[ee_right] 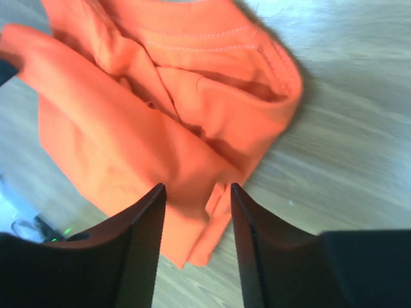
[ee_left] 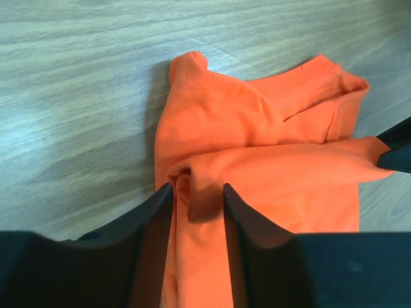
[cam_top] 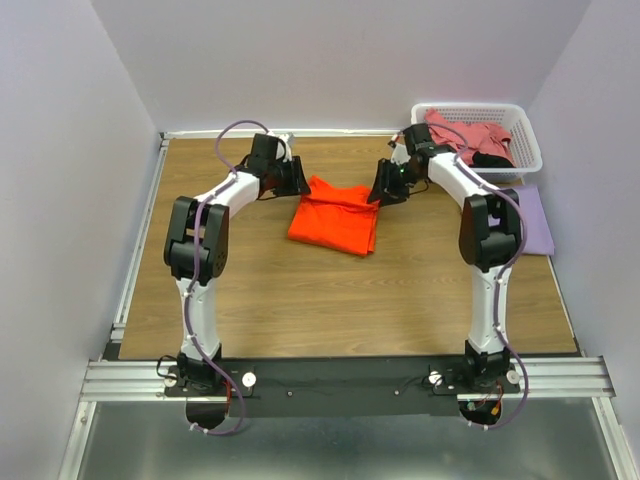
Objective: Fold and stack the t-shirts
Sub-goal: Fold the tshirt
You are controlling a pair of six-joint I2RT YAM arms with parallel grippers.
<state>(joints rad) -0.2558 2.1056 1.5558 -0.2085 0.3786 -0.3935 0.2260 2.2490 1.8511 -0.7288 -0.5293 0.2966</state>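
Observation:
The bright orange t-shirt (cam_top: 335,220) lies folded on the wooden table, mid-back. My left gripper (cam_top: 296,180) is at its far left corner, jaws open, straddling a raised fold of the orange t-shirt (ee_left: 257,128) in the left wrist view, where the gripper (ee_left: 198,189) shows. My right gripper (cam_top: 385,190) is at the shirt's far right corner, open over the edge of the orange t-shirt (ee_right: 160,96); the gripper (ee_right: 196,187) has cloth and bare table between its fingers. The dusty pink shirt (cam_top: 468,135) and black cloth (cam_top: 492,159) lie in the basket. The pale lavender shirt (cam_top: 535,220) lies at the right edge.
The white lattice basket (cam_top: 528,140) stands at the back right corner. The table (cam_top: 330,300) is walled at the back and both sides. The right gripper's fingertip (ee_left: 398,149) shows at the right edge of the left wrist view.

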